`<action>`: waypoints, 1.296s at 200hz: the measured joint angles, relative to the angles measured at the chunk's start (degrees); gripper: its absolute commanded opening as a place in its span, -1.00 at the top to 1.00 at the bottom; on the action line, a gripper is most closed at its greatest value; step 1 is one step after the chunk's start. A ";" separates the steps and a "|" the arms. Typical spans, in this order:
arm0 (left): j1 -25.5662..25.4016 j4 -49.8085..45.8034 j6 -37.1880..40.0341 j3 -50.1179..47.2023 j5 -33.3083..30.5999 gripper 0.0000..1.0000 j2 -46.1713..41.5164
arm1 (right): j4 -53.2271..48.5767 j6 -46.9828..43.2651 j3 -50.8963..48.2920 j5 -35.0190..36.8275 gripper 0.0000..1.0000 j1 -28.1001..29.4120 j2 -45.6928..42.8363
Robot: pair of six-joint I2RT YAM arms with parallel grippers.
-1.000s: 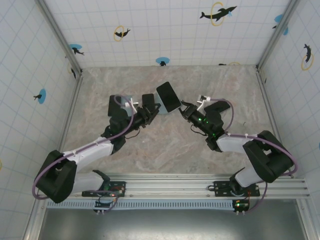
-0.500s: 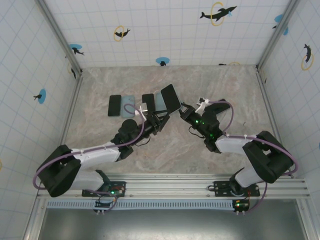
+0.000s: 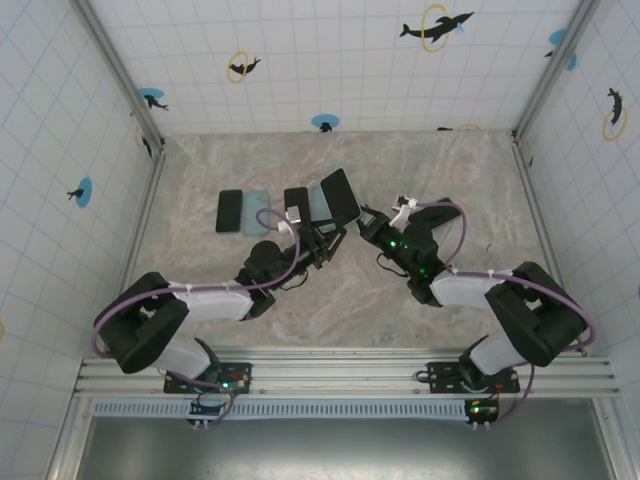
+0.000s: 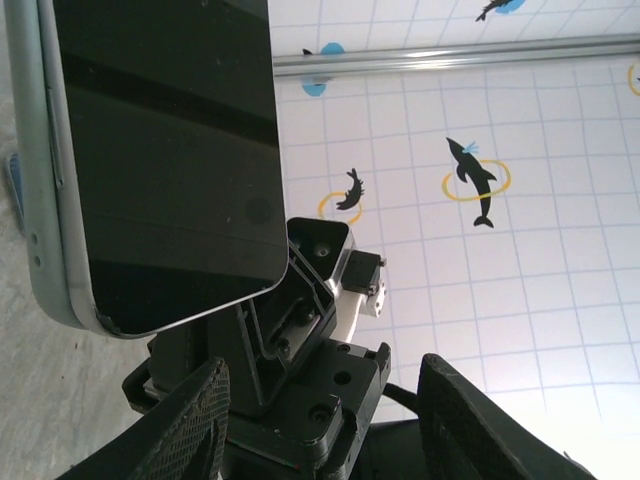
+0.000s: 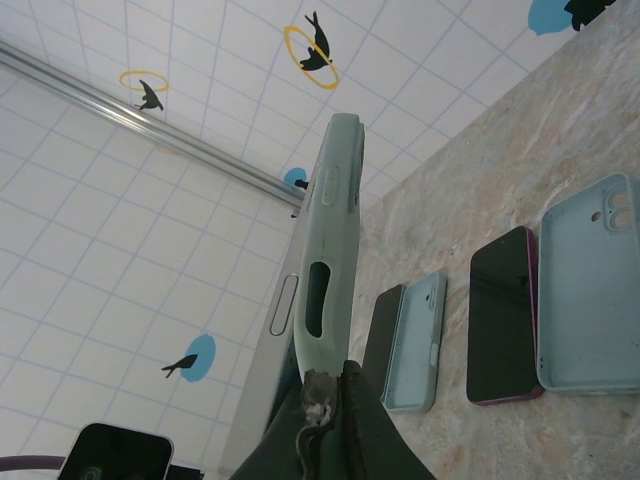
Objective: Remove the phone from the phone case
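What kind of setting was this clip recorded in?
Likely a purpose-built robot test cell, not a home: white grid-panel walls with dolphin stickers, aluminium frame posts, and a marble-patterned tabletop.

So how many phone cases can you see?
3. One case lies on the table between two phones, a second right of them, and a third, with a phone in it, is held up by the right gripper. Others may be hidden.
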 measured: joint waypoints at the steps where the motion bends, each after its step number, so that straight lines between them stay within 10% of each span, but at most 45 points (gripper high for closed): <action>1: 0.00 0.07 0.00 0.00 0.00 -0.03 0.07 | 0.02 0.00 0.00 0.00 1.00 0.00 0.00; 259: 0.11 8.98 -4.63 1.40 -0.09 0.06 7.69 | 1.38 -0.83 0.02 -0.50 1.00 0.39 -1.62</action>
